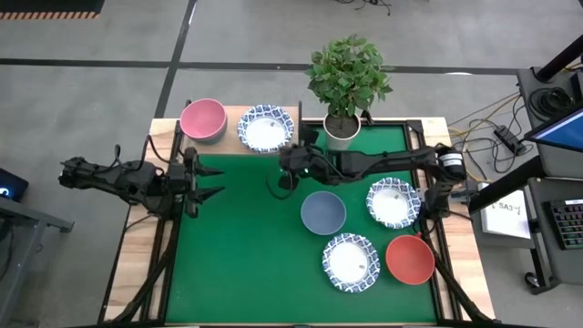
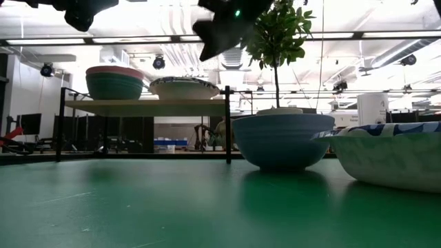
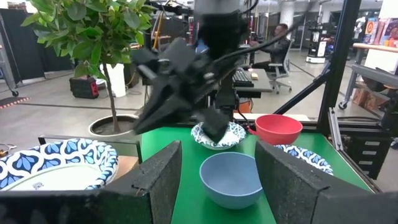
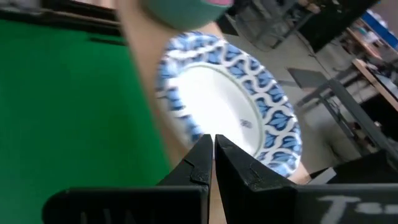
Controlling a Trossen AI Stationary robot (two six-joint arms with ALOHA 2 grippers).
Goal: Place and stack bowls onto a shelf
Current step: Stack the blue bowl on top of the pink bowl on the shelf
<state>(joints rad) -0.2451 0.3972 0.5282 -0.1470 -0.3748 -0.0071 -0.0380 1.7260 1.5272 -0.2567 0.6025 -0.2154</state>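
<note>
The light-wood shelf (image 1: 232,137) stands at the table's far left. On it a pink bowl (image 1: 202,119) sits in a dark green one (image 2: 114,86), beside a white blue-rimmed bowl (image 1: 266,128) that also shows in the right wrist view (image 4: 227,109). My right gripper (image 1: 278,173) is shut and empty, just off that bowl's near rim (image 4: 213,140). My left gripper (image 1: 208,182) is open and empty at the mat's left edge. A grey-blue bowl (image 1: 322,211), two blue-rimmed bowls (image 1: 393,201) (image 1: 351,262) and a red bowl (image 1: 409,259) rest on the mat.
A potted plant (image 1: 344,87) in a pale pot stands at the far edge, right of the shelf. The shelf's black frame post (image 2: 227,124) stands at its right end. The green mat (image 1: 237,264) is bare at the near left.
</note>
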